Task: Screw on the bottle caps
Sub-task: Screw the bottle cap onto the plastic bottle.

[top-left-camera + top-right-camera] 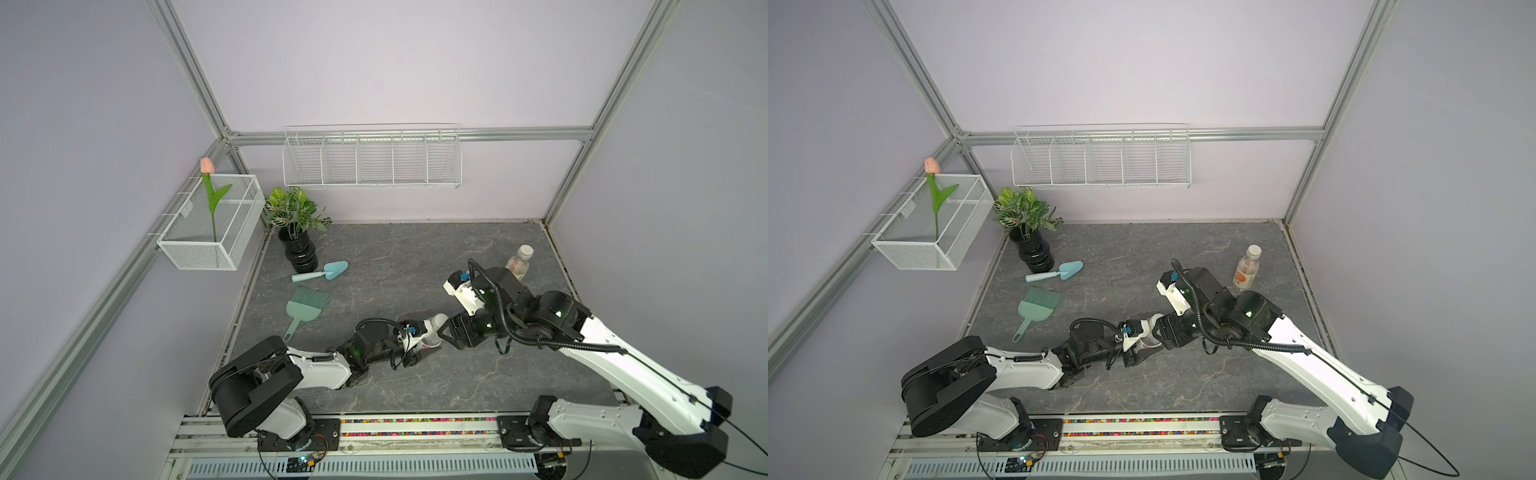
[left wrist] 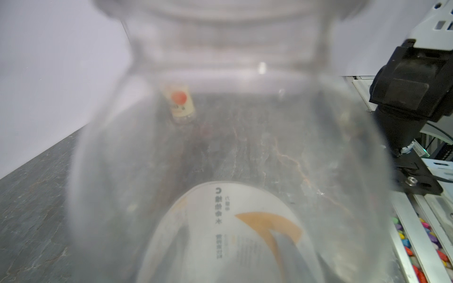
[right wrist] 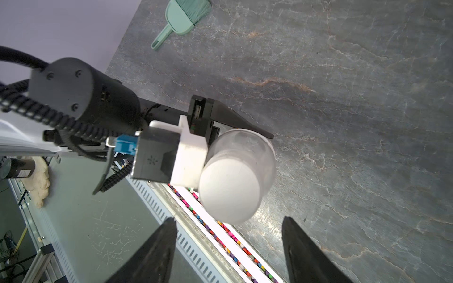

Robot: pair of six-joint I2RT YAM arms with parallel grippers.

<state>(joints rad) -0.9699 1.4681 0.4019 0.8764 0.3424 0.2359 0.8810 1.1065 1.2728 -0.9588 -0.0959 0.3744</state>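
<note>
L pincer grasps bottle w/ white cap on. R pincer is released, jaws spread near cap, not touching.

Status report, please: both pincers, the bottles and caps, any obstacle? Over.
Left pincer shut on near bottle, white cap on its neck. Right pincer open, jaws apart, off the cap. Far bottle upright, capped. Nothing in the way.
</note>
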